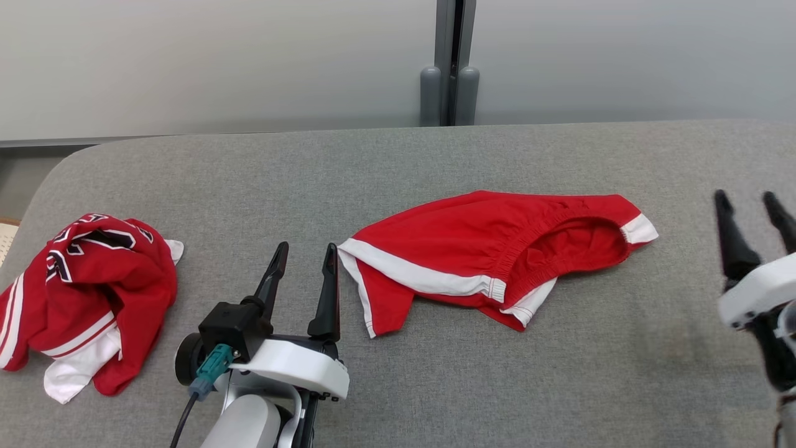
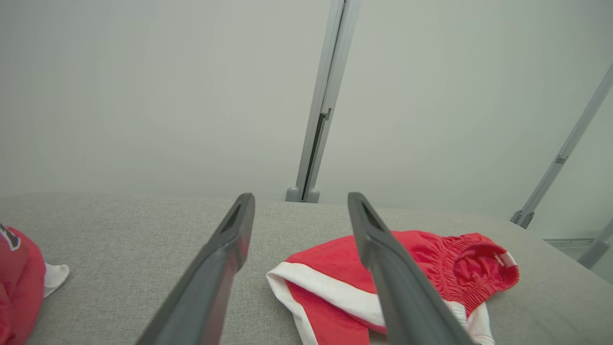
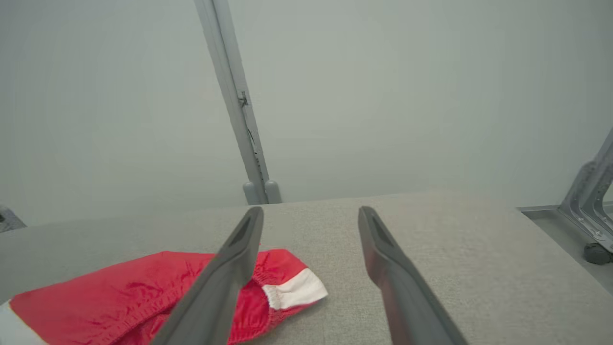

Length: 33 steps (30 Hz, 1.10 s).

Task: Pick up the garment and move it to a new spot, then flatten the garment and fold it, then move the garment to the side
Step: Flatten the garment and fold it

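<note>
Jaws wide and empty at lower left and right, red shorts point(image 1: 472, 242) rumpled mid-frame on the grey desk point(image 1: 398, 162): could pinch one layer at the open waistband point(image 1: 541, 244) and drag it bunched, or mistakenly take the crumpled jersey point(image 1: 106, 280) at far left.

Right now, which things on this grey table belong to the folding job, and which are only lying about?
For the job: red shorts, unfolded in the middle, probably the garment meant; left gripper, open; right gripper, open.
Lying about: crumpled red jersey at the left end of the table; metal post behind.
</note>
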Tool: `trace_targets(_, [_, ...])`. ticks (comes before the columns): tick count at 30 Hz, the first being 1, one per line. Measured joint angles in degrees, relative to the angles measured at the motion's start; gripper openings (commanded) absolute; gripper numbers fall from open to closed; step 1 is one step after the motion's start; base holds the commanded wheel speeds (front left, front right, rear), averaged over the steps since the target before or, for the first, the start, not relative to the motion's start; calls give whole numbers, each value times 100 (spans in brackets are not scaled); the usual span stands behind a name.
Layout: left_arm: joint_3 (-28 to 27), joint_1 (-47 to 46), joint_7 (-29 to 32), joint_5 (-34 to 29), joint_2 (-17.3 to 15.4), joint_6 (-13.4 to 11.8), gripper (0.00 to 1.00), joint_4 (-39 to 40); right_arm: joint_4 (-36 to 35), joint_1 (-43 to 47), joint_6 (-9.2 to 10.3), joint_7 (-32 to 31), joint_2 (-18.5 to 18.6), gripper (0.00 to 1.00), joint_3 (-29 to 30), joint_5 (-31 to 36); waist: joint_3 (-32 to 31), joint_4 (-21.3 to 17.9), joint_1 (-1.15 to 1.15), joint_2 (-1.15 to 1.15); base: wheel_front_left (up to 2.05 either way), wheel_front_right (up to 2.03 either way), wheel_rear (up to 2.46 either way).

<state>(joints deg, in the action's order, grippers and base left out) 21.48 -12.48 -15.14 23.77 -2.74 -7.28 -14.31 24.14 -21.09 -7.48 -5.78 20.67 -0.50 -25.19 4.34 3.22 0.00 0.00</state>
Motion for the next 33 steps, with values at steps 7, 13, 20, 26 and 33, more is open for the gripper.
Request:
trace_targets(7, [-11,7,0,-5,1,15,100,53,-1205,875,-1,832,-339,100,-573,122,40,44,0,0,0,0,0])
trace_targets(13, [10,9,0,-16,-2,15,100,99,-1458,1326,-1,1323,-456,100,-1055,261,150,151,0,0,0,0,0])
trace_targets(20, [93,-52,0,3,-2,14,100,123,-1327,1294,-1,1169,-447,100,-1767,49,304,395,0,0,0,0,0])
trace_targets(26, [259,-95,0,108,-2,-14,100,148,-755,951,-1,821,-492,100,-2223,-570,471,685,0,0,0,0,0])
trace_targets(33, [375,-192,0,203,-1,-88,100,178,-66,575,-1,815,-414,100,-2441,-978,682,1116,0,0,0,0,0])
